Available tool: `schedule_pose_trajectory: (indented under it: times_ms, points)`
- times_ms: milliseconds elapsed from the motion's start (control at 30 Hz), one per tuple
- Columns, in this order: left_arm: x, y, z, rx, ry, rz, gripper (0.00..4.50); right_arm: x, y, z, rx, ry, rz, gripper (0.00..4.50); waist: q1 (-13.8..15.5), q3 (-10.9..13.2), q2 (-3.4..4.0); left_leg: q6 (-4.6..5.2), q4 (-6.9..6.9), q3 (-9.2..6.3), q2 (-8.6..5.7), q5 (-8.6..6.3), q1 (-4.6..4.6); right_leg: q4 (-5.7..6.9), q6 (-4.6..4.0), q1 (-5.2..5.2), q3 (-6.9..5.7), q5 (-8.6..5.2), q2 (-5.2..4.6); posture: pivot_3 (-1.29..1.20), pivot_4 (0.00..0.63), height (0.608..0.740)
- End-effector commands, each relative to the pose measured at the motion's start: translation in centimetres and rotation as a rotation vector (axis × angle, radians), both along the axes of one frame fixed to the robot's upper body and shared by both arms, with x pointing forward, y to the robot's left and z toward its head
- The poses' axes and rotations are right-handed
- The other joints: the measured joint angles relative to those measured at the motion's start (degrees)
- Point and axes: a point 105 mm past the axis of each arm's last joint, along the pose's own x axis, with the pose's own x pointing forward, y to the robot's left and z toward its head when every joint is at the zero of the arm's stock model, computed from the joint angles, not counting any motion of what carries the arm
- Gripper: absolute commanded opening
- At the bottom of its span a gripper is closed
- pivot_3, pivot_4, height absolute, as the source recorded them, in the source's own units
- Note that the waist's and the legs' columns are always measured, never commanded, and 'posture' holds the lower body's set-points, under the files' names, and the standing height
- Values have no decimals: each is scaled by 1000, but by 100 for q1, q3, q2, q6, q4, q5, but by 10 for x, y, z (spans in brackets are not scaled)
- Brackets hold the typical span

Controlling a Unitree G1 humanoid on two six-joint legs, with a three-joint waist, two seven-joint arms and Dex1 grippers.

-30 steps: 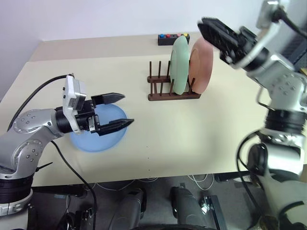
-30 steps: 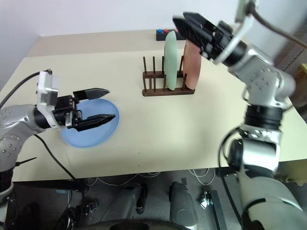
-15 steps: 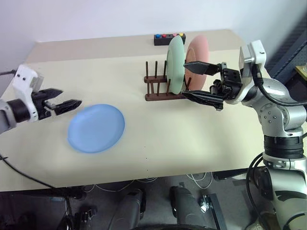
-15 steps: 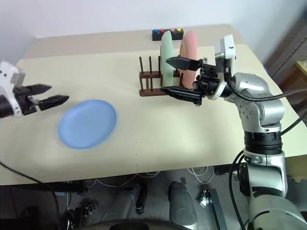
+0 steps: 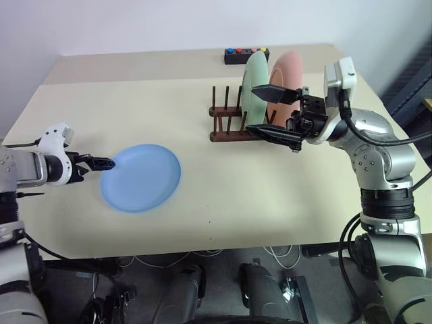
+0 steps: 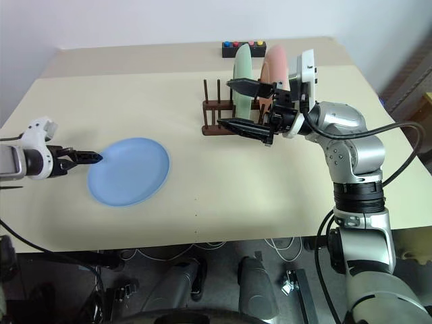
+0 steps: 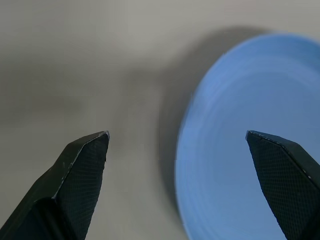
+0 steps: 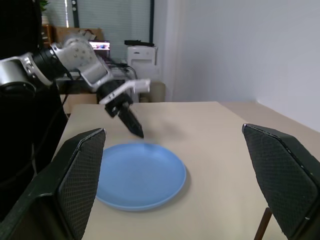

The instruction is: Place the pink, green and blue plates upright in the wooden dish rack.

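Observation:
The blue plate (image 5: pixel 142 177) lies flat on the table's left half. My left gripper (image 5: pixel 101 162) hovers low at its left rim, open, pointing at the plate; in the left wrist view its fingers (image 7: pixel 85 165) straddle the blue plate's (image 7: pixel 240 165) edge without touching it. The green plate (image 5: pixel 254 71) and the pink plate (image 5: pixel 287 71) stand upright in the wooden dish rack (image 5: pixel 226 125). My right gripper (image 5: pixel 250 108) hangs open and empty just in front of the rack, pointing left. Its wrist view looks across to the blue plate (image 8: pixel 140 175) and the left gripper (image 8: pixel 127 117).
A small black box with coloured buttons (image 5: pixel 246 54) sits behind the rack at the table's (image 5: pixel 223 196) far edge. The rack's left pegs (image 5: pixel 216 101) hold nothing. Bare tabletop stretches between the blue plate and the rack.
My left gripper has swung from above the blue plate out to its left rim, sinking and rolling. My right gripper came down from high at the back to in front of the rack.

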Motion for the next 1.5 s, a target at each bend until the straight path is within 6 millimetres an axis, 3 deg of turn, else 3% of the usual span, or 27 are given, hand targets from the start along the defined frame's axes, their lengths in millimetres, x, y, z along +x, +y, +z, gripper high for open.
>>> schedule_pose_trajectory:
  times_ms: [33, 333, 433, 700, 800, 967, 1100, 1167, 1300, 1500]
  points:
    - [3, -3, 8, -33, -1, 11, 4500, -5, 1, 15, 42, -40, 11, 4466, -10, 0, 0, 0, 0, 0, 0, 0, 0, 0, 0, 0, 0, 0, 0, 0, 150, 740]
    - [1, -9, -9, -73, 154, -10, 4500, -3, -3, 14, 56, -19, -24, 4466, -18, -1, 0, -5, -1, 1, 0, 1, 0, 4, 0, -3, 2, 0, -2, 0, 150, 740]
    - [2, -15, -18, -142, 181, -6, 3739, -2, -4, 16, 69, -15, -28, 4500, -16, -1, 0, -5, -1, 1, 0, 1, 0, 4, 0, -3, 2, 0, -2, 0, 150, 740]
    - [9, -24, -23, -242, 191, 9, 80, -2, -4, 14, 49, -16, -39, 4500, 28, -5, 1, -4, 5, 0, -7, 1, 0, 4, 1, 1, 0, 0, -6, 0, 150, 740]
    - [13, -21, -12, -307, 133, 41, 26, -3, -3, 13, 32, -26, -39, 4500, 6, -6, 0, -4, 11, -5, -10, 1, 0, 5, 1, 5, -3, 0, -9, 0, 150, 740]
    - [14, -11, 4, -424, -158, 63, 26, -8, 6, -4, -150, -114, -54, 4500, -55, -6, -1, -7, 6, -1, -4, 1, -1, 8, 2, -4, 0, 0, -14, 0, 150, 740]
    - [11, -8, 27, -491, -402, 136, 26, -9, 20, -26, -439, -349, -82, 4500, -22, -3, -8, -30, 6, 6, 1, 10, -5, 10, 1, -12, 4, 1, -14, 0, 150, 740]
    - [14, -14, 46, -577, -528, 167, 26, -11, 33, -30, -522, -502, -61, 4500, 8, -3, -16, -29, 19, 1, 4, 7, -6, 9, 1, -5, -8, 1, -10, 0, 150, 740]
    - [18, -38, 72, -569, -727, 199, 26, -30, 72, -15, -460, -751, 21, 4500, 7, -3, -21, -52, 38, -5, 4, 2, -7, 3, 5, 13, -24, 4, -12, 0, 150, 740]
    - [16, -68, 76, -604, -834, 309, 26, -11, 84, -10, -526, -1133, -95, 4500, 0, -14, -56, -52, 46, -6, 4, 6, -6, -2, 8, 20, -26, 5, 0, 0, 150, 740]
